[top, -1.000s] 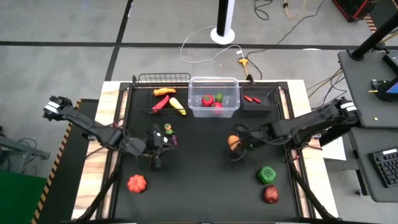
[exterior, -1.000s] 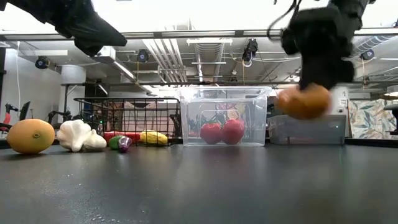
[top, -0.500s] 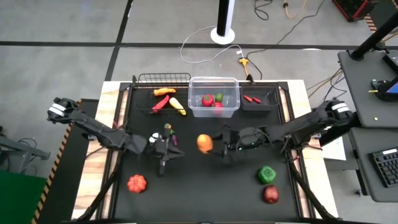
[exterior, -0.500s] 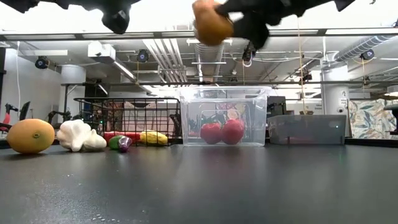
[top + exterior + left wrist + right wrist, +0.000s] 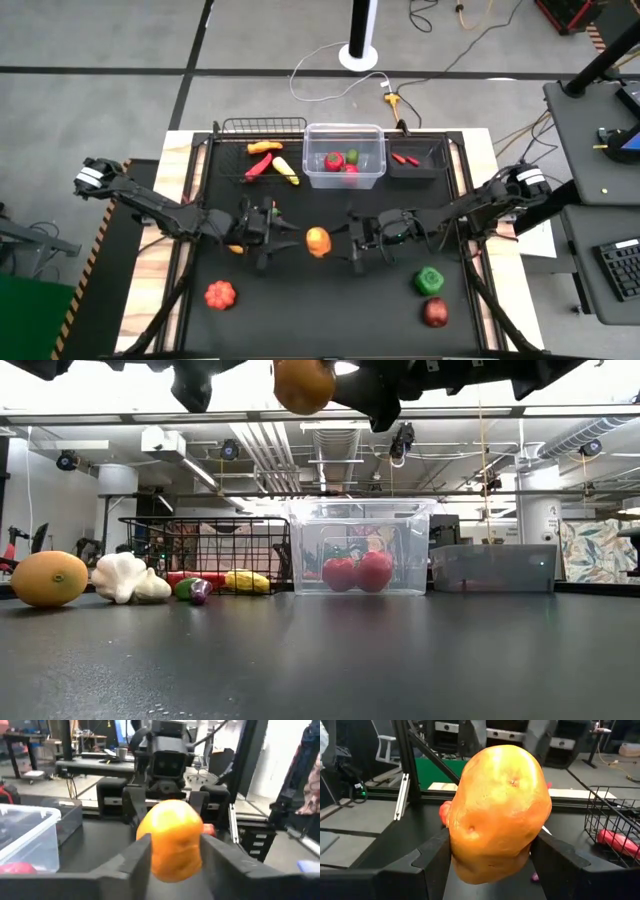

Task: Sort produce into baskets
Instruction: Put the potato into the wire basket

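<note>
An orange toy fruit (image 5: 317, 241) hangs above the middle of the table. My right gripper (image 5: 347, 241) is shut on it and reaches in level from the table's right. My left gripper (image 5: 291, 241) comes level from the left. Its open fingers (image 5: 137, 862) stand just short of the fruit (image 5: 172, 840). At the far edge stand a black wire basket (image 5: 262, 128), a clear bin (image 5: 344, 180) and a dark tray (image 5: 418, 170), each holding produce. A pumpkin (image 5: 220, 294), a green pepper (image 5: 429, 280) and a red fruit (image 5: 435, 312) lie on the table. My right gripper pinches the orange fruit by its two flanks (image 5: 462, 845) between its two fingers (image 5: 427, 862). The fingers lie level and come from the table's right. The fruit is lifted clear of the table. My left gripper's fingers stand close beside the fruit's other end (image 5: 150, 845), not touching it.
A white garlic (image 5: 125, 578), a yellow-orange fruit (image 5: 49, 578) and a small green and purple piece (image 5: 193, 589) lie on the table's left part, under my left arm. The mat's middle lies bare.
My right gripper has carried the orange fruit up and toward the table's left, tipping from pointing down to level. The fruit now hangs high over the middle. My left gripper has risen, tipped up to level and come to the fruit from the left.
</note>
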Available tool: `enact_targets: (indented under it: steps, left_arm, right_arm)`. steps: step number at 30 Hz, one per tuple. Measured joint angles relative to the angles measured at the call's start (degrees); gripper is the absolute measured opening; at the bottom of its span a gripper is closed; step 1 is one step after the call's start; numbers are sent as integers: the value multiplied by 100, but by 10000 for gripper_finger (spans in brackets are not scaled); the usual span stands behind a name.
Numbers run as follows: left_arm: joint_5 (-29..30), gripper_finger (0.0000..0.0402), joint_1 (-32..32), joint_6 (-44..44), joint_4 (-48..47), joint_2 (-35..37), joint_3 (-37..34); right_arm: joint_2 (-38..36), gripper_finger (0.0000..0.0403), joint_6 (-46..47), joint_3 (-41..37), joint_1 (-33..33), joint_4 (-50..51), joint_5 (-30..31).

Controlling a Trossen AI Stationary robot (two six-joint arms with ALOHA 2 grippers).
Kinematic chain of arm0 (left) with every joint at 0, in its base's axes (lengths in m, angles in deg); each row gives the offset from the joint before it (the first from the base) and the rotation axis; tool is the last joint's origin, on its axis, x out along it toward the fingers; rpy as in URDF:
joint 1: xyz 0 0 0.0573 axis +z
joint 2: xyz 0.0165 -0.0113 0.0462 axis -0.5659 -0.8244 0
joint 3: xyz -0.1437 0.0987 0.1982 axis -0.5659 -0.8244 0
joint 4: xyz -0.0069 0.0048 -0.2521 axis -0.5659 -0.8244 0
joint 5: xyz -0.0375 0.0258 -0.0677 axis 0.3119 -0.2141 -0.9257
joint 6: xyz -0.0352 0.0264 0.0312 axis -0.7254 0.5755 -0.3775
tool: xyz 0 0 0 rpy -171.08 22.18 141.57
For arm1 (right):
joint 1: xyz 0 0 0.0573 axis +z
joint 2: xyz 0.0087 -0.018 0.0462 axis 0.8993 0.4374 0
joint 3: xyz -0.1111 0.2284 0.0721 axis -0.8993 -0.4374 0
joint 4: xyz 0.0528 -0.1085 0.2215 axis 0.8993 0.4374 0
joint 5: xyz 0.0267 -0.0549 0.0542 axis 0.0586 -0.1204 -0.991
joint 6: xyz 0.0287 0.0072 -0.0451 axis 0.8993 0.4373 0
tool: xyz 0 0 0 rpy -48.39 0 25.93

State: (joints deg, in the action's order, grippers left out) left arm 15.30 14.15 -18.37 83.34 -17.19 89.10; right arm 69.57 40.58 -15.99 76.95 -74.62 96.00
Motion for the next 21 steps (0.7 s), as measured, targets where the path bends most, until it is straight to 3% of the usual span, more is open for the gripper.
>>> enact_targets:
  steps: [6, 10, 12, 21]
  left_arm:
    - [863, 275, 23, -142, 185, -298, 0]
    - [330, 327, 13, 434, 918, -611, 0]
    - [105, 340, 9, 559, 1348, -788, 0]
    - [145, 341, 143, 576, 2529, -1627, 2]
  right_arm:
    - [-2, 232, -103, 0, 0, 1, 0]
    - [-2, 232, -101, 0, -2, 41, -2]
    - [-2, 232, -101, 0, -4, 63, -2]
    - [-2, 232, -92, 4, -4, 96, 0]
